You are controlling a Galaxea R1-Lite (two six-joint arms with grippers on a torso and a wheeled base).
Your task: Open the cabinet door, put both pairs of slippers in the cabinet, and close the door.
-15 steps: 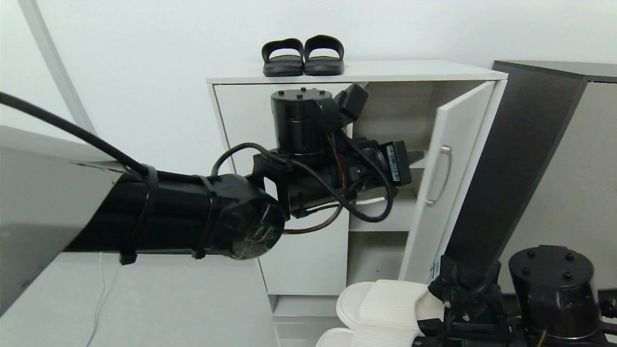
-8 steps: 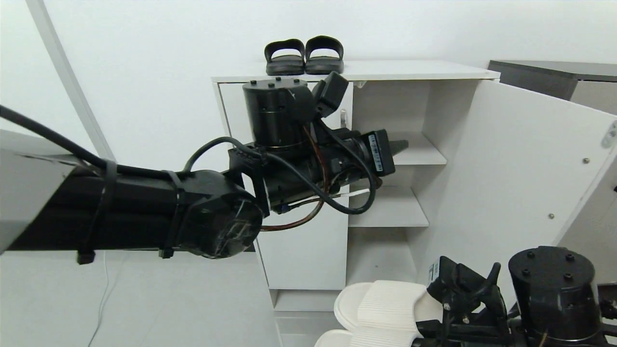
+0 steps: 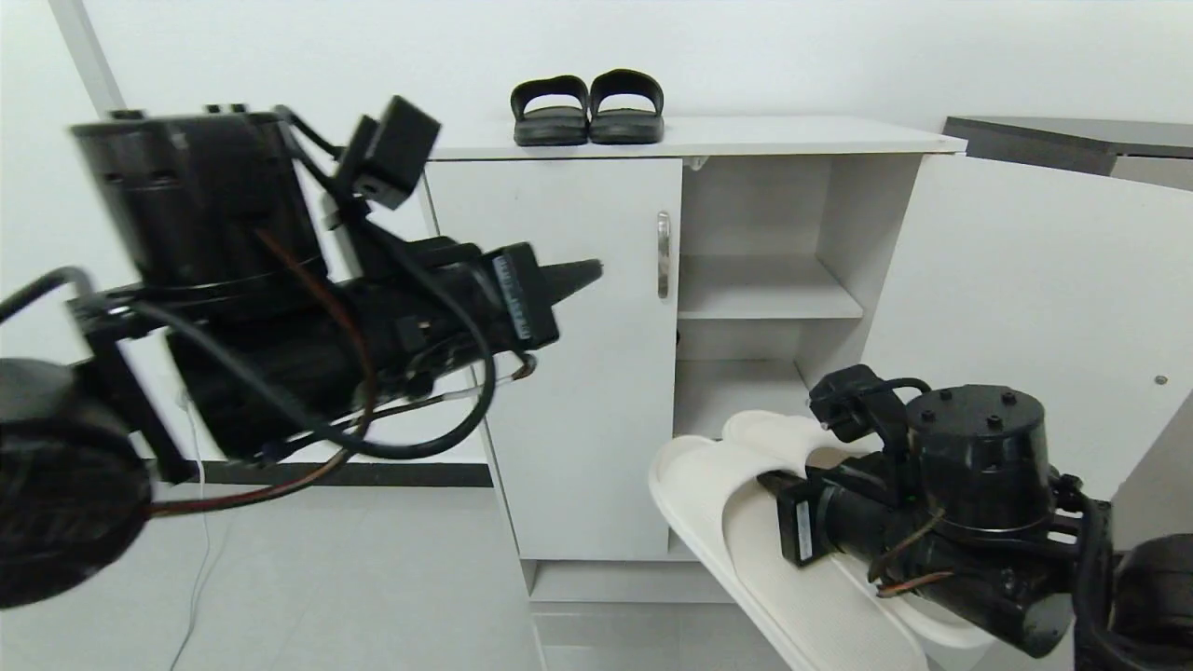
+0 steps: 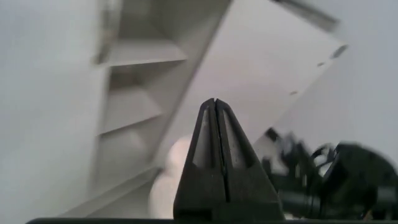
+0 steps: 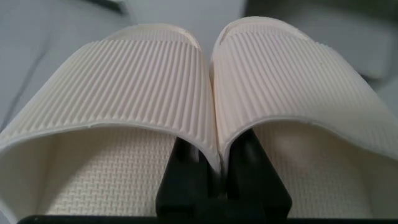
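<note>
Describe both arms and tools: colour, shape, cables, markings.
Both black: left arm and right arm, with cylindrical bolted wrist housings. Looping black and reddish-brown cables, white label strips. The left tool tapers to a wedge; the right tool is black too.

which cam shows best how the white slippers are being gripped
Right wrist view: the right gripper has one finger inside each of the white slippers, pinching their inner sides together. Head view shows the pair side-on, the grip hidden behind the wrist. Left wrist view catches a blurred pale toe.
</note>
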